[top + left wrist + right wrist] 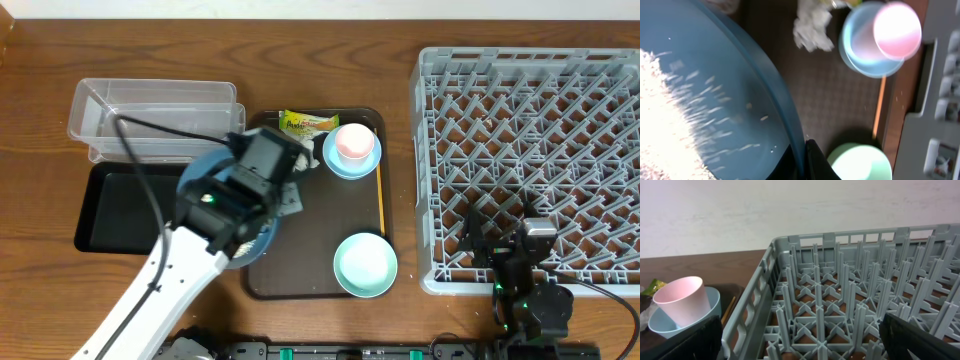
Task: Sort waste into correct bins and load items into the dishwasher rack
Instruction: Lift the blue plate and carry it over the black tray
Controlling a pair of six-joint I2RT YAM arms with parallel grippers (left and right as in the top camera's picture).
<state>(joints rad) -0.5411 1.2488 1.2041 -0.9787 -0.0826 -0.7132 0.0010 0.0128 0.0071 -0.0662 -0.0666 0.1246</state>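
My left gripper [802,162] is shut on the rim of the dark-blue plate [715,100], which carries white rice-like grains [670,125]; overhead the plate [205,168] is held in the air mostly under the arm, over the brown tray's left edge. The crumpled tissue [810,30] lies on the tray. The pink cup [353,142] stands in the light-blue dish [340,160], with the yellow-green wrapper [305,123] at its left. The mint bowl [365,265] sits at the tray's front. My right gripper [800,340] is open over the grey rack's [530,150] front-left corner. The clear tub [150,110] and black tray [120,215] are at left.
The brown serving tray [378,215] lies between the bins and the rack. A cable runs from the left arm across the clear tub. The rack's upright pegs stand close in front of the right gripper.
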